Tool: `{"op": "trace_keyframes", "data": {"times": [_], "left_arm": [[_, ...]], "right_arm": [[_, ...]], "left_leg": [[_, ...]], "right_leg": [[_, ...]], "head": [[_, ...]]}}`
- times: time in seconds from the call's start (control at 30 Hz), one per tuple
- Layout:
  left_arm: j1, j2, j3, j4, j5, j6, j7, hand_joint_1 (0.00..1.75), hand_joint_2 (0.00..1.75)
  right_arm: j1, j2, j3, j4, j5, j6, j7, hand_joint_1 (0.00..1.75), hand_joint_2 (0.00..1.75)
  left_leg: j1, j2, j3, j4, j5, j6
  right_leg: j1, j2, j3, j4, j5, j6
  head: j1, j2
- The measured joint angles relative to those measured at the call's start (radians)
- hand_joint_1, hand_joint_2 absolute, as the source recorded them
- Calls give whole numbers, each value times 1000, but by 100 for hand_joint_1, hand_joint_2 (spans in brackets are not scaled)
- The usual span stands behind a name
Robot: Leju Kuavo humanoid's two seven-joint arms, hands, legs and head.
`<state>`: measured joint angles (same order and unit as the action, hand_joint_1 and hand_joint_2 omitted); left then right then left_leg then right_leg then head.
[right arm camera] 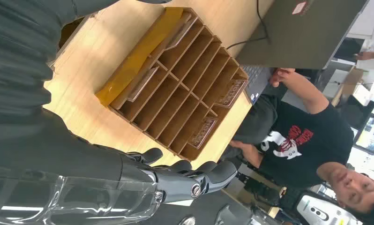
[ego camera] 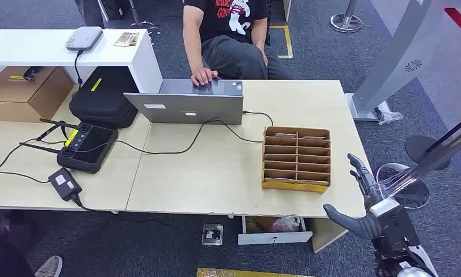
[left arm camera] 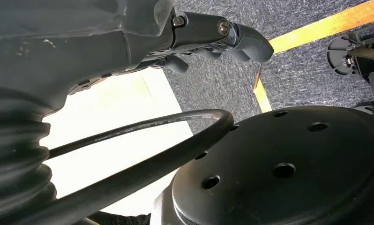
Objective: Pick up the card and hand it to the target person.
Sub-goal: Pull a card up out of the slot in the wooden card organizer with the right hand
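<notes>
From the head view I see my right hand (ego camera: 364, 199) hanging off the right end of the table (ego camera: 216, 173), just beside the cardboard card rack (ego camera: 296, 158); its fingers are spread and straight and it holds nothing. The right wrist view looks past those fingers (right arm camera: 194, 180) onto the rack, which stands near the table's right edge, divided into two columns of slots. Several slots carry cards: I can pick out one card (right arm camera: 205, 132) in a far slot on the person's side, another next to it, and flatter ones in the slots nearest the yellow-taped front edge. The person (ego camera: 231, 34), in a black printed T-shirt, sits at the far side of the table with one hand on the open laptop (ego camera: 188, 104). My left hand (left arm camera: 213, 35) appears in the left wrist view above carpet with a yellow floor line; nothing shows between its fingers, but I cannot tell whether they are open or curled.
</notes>
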<state>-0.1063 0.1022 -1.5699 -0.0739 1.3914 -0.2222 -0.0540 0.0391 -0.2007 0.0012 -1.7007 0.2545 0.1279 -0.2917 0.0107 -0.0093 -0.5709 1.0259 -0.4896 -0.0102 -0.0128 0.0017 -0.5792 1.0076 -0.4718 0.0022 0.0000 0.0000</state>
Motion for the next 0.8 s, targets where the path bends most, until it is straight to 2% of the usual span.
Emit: {"op": "trace_keyframes", "data": {"times": [0.53,0.63,0.8], "left_arm": [[-2,4,0,-4,-3,0,0,0,175],[-2,5,1,-5,1,1,1,0,175],[-2,2,0,-3,7,3,3,0,175]], "right_arm": [[13,-29,18,12,8,-6,-6,0,175],[1,-34,43,30,55,-21,1,0,175],[-41,-32,103,98,226,-126,18,0,175]], "left_leg": [[0,0,1,-1,0,0],[0,0,1,-1,0,0],[0,1,1,-1,0,0]], "right_leg": [[0,-1,2,-1,0,0],[0,0,1,-1,0,0],[0,1,1,-1,0,0]], "head": [[0,0],[0,0],[0,0]]}}
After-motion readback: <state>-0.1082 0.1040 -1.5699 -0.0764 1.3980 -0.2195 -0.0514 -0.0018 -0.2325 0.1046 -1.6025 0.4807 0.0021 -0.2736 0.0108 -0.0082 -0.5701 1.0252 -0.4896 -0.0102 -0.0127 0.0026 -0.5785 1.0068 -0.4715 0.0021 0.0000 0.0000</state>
